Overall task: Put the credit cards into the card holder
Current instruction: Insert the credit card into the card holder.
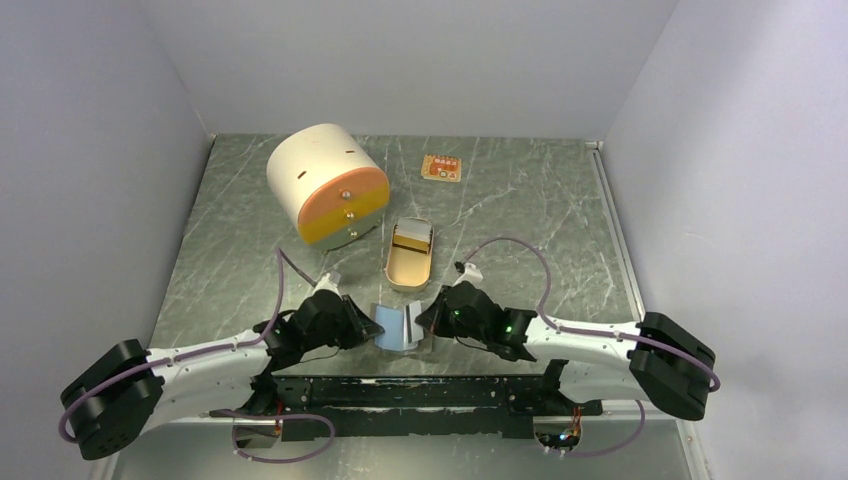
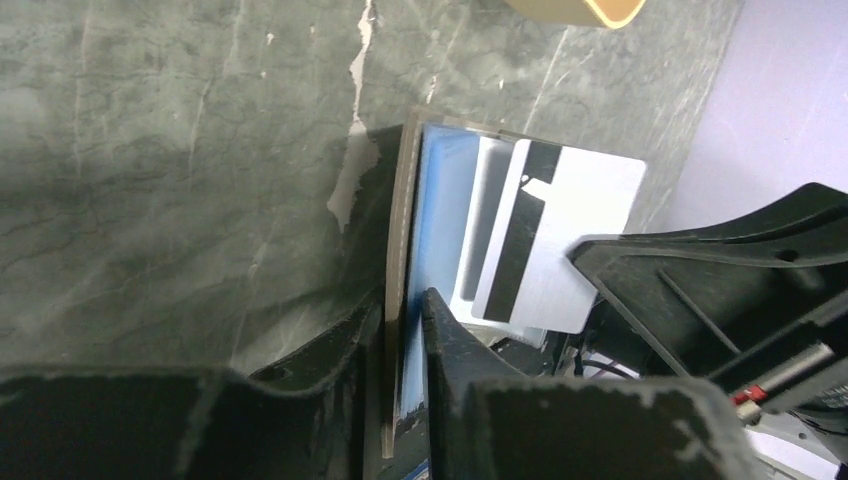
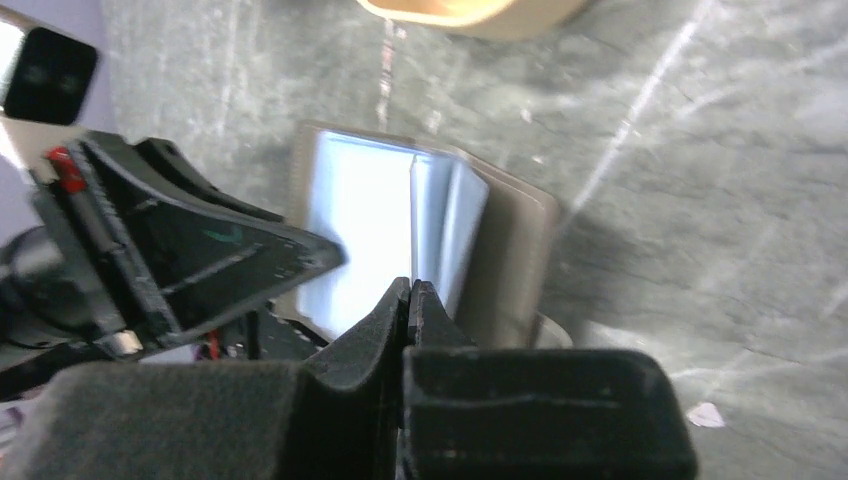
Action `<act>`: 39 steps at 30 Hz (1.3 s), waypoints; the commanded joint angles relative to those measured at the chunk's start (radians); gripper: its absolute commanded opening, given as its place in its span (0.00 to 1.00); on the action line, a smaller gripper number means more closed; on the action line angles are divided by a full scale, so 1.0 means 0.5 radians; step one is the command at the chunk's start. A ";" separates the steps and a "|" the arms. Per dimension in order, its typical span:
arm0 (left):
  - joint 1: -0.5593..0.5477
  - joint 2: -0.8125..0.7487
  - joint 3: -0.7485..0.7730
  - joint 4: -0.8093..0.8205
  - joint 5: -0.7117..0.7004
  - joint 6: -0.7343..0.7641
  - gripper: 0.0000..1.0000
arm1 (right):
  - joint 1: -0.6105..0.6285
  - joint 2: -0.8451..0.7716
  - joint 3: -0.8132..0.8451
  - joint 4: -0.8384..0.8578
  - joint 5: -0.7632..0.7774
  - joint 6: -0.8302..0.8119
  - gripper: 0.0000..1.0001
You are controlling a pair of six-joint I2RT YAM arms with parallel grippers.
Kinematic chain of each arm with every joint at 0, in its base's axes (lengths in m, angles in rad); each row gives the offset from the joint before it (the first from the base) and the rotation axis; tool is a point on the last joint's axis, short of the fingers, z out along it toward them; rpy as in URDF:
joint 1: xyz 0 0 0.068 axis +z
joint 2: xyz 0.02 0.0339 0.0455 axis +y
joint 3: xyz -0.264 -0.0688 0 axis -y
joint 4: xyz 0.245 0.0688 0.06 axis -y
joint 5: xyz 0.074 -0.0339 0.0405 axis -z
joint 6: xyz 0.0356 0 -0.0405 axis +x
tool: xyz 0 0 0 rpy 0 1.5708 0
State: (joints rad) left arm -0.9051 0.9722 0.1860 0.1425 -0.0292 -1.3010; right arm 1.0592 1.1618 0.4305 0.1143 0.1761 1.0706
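The card holder (image 1: pixel 398 327) stands open like a book at the near middle of the table, between my two grippers. My left gripper (image 1: pixel 372 325) (image 2: pixel 403 300) is shut on the holder's left cover (image 2: pixel 398 220), which sits edge-on between the fingers. One credit card (image 2: pixel 590 250), pale grey with a black stripe, lies against the holder's shiny inside. My right gripper (image 1: pixel 428 318) (image 3: pixel 410 285) is shut on the card's near edge. The holder's right cover (image 3: pixel 510 260) shows beside it. A gold-orange credit card (image 1: pixel 441 168) lies flat at the far middle of the table.
A tan oval tin (image 1: pixel 408 262) lies open just beyond the holder. A large white cylinder with an orange face (image 1: pixel 325 185) stands at the far left. Grey walls close in the table on three sides.
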 commanded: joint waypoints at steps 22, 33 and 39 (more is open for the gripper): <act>0.000 -0.238 -0.046 -0.404 -0.058 0.037 0.21 | -0.140 0.001 -0.589 1.003 -0.259 0.129 0.00; 0.006 -0.096 -0.044 -0.233 0.021 0.140 0.09 | -0.181 0.238 -0.637 1.342 -0.369 0.206 0.00; 0.015 -0.115 -0.068 -0.196 0.038 0.143 0.09 | -0.212 0.285 -0.659 1.386 -0.382 0.210 0.00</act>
State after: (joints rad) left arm -0.9043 0.9184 0.1703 0.0235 -0.0299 -1.2522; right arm 0.9642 1.2930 0.1192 0.7479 -0.0093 1.1652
